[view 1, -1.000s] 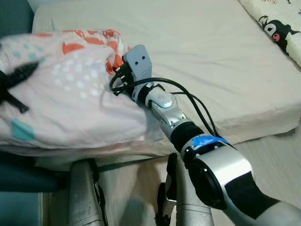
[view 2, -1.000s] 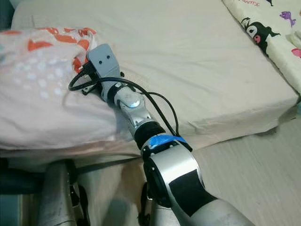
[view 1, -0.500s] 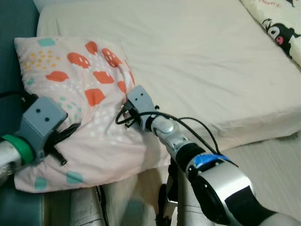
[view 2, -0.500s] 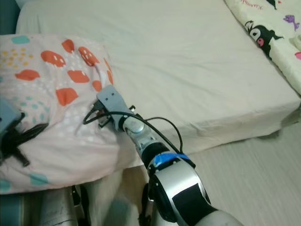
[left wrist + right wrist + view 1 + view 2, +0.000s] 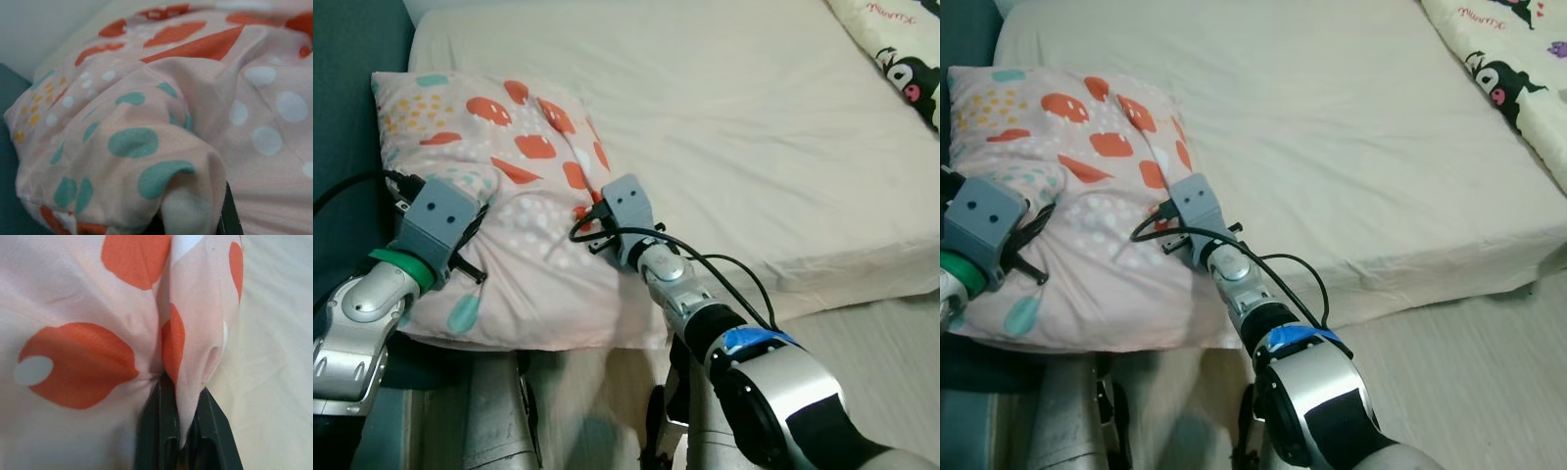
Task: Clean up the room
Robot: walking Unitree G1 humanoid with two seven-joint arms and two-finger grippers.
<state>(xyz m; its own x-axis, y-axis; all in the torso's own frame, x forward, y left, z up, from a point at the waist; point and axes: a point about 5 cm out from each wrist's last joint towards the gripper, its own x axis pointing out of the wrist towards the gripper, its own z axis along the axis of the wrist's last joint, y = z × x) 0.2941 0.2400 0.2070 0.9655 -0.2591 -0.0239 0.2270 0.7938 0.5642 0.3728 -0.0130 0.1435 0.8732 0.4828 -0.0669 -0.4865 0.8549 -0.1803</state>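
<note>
Seen close from the wrists: pillow (image 5: 524, 206) folds pinched tight by right gripper (image 5: 183, 431) and left gripper (image 5: 215, 215) on bed (image 5: 744, 127).

- Right arm (image 5: 773, 392): silver shell with black panels; a band of blue tape at the forearm; segmented silver wrist section (image 5: 668, 279) above it.
- Right wrist camera housing (image 5: 626, 206): grey box, two small dark screw dots on its face.
- Black cables (image 5: 724, 279): loop from the grey housing down along the right forearm.
- Left arm (image 5: 352, 333): silver, rounded joint cap with a round centre disc; green ring (image 5: 401, 269) at the wrist.
- Left wrist camera housing (image 5: 440, 213): grey box, two dark dots; black cable (image 5: 347, 186) arcs away from it.
- Right gripper fingers (image 5: 161, 431): black, long, flat-sided.
- Legs (image 5: 499, 421): silver-grey tubes, black fittings between.
</note>
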